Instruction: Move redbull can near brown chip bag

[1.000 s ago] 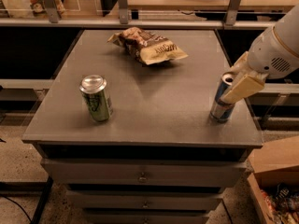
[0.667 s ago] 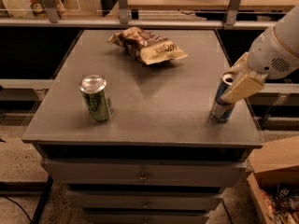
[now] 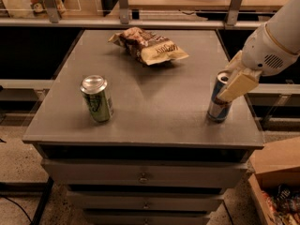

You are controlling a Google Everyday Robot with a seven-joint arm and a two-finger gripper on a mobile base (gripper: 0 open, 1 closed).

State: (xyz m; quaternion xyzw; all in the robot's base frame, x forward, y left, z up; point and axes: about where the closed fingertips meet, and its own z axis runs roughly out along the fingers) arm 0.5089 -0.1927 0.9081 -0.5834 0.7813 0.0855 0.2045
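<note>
The redbull can, slim, blue and silver, stands upright near the front right corner of the grey table. My gripper comes in from the right on a white arm and sits at the can's upper half, covering part of it. The brown chip bag, wrinkly brown and cream, lies at the back middle of the table, well apart from the can.
A wider green can stands upright at the front left of the table. The table has drawers below. A cardboard box sits on the floor at the right. A railing and shelves run behind the table.
</note>
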